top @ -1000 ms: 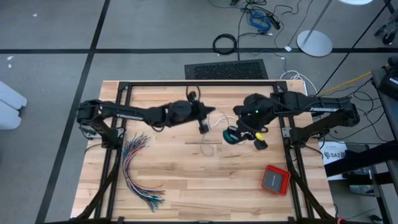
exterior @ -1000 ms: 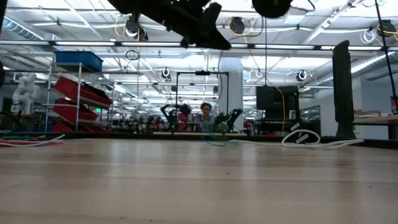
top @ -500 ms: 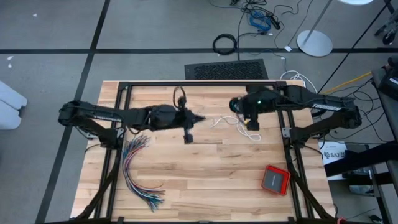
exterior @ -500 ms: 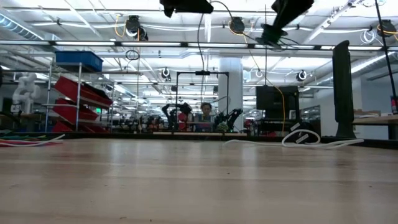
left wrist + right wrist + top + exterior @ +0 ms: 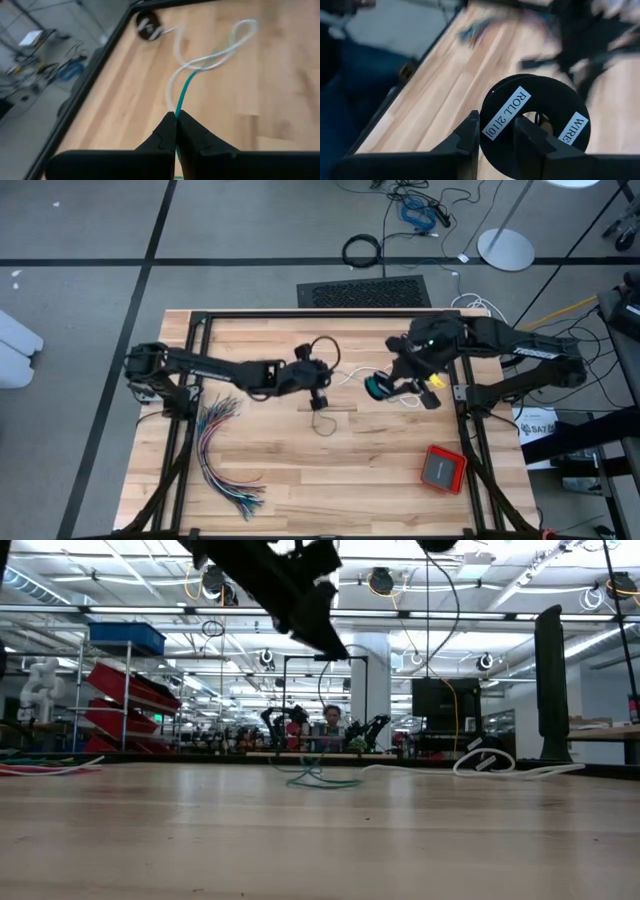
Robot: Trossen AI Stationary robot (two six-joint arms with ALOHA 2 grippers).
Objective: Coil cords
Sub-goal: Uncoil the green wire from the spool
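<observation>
Right now my left tool (image 5: 176,116) pinches the teal cord (image 5: 183,95) shut just ahead of its tips, while my right tool (image 5: 496,127) grips the black spool (image 5: 535,122) opposite, so the cord can wind on above the tabletop (image 5: 380,470).

Open worktop in front, cluttered middle

The worktop (image 5: 300,470) lies bare across its near middle; the wire bundle (image 5: 222,452) blocks the left side, the red box (image 5: 443,468) the right corner, and loose cord (image 5: 322,420) trails between both arms.
</observation>
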